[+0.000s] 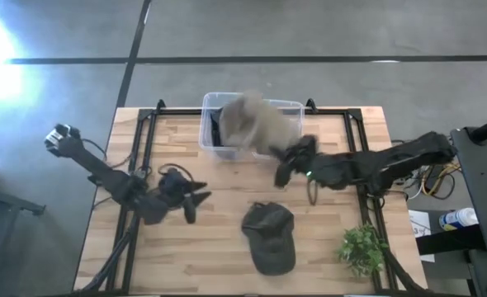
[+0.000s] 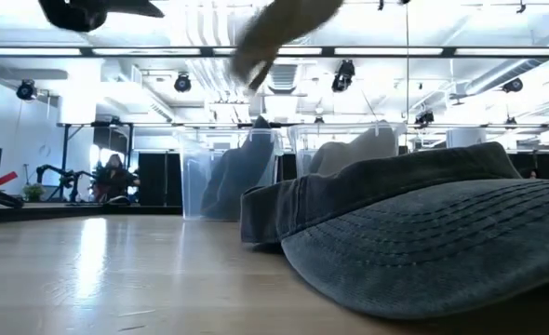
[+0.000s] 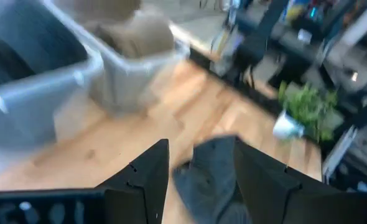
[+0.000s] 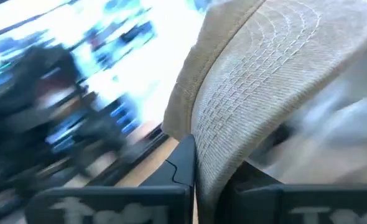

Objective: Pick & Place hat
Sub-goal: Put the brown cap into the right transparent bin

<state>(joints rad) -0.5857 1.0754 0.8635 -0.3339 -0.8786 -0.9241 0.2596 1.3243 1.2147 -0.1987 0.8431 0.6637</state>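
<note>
A tan hat (image 1: 256, 124) hangs blurred in the air over two clear plastic bins (image 1: 210, 103) at the table's far middle. It also shows at the top of the low view (image 2: 274, 33). My right gripper (image 1: 289, 165) is shut on it, just near of the right bin. A dark grey cap (image 1: 270, 235) lies crown up on the table's near middle and fills the low view's right (image 2: 423, 233). My left gripper (image 1: 196, 202) hovers open to the left of that cap, fingers pointing toward it (image 3: 199, 180). My right gripper pinches the tan hat's stitched brim (image 4: 221, 143) between its two fingers (image 4: 183, 165). The hat is lifted clear of the table and reaches from the fingers out over the bins.
The left bin holds a dark item and the right one something light. A small potted plant (image 1: 361, 247) stands at the table's near right corner. Bare wood lies between the cap and the bins (image 1: 243, 186).
</note>
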